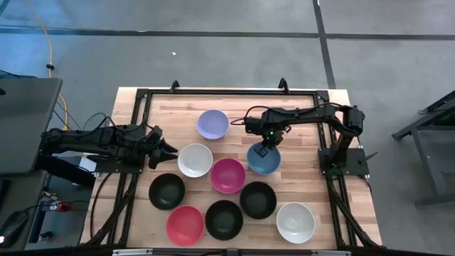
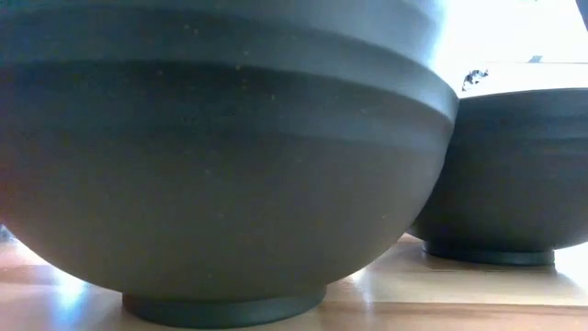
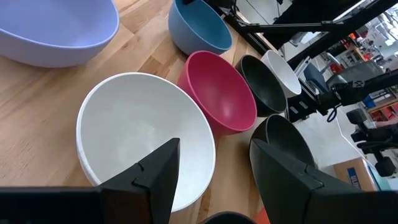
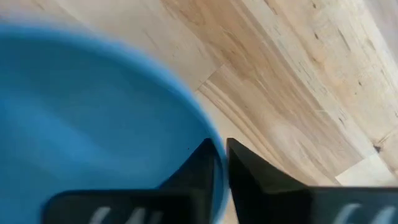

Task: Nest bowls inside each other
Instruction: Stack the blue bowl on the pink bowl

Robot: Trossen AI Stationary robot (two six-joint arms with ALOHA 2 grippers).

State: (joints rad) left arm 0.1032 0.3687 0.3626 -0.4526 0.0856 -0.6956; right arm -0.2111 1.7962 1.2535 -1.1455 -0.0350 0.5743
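Blue bowl (image 1: pixel 264 160) near table's right-centre, beside magenta bowl (image 1: pixel 228 175). Right gripper (image 1: pixel 265 148) clenched on its rim, wall between fingers. Light, stiff, slippery plastic; rim best hold. Left gripper (image 1: pixel 168 150) released, beside white bowl (image 1: pixel 195 160).

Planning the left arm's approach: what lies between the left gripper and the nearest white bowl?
Nothing. In the high view, only bare table separates the left gripper from the white bowl; the left wrist view shows its open fingers at the rim.

Nine bowls (image 1: pixel 227 176) sit upright and separate on the table, none nested.
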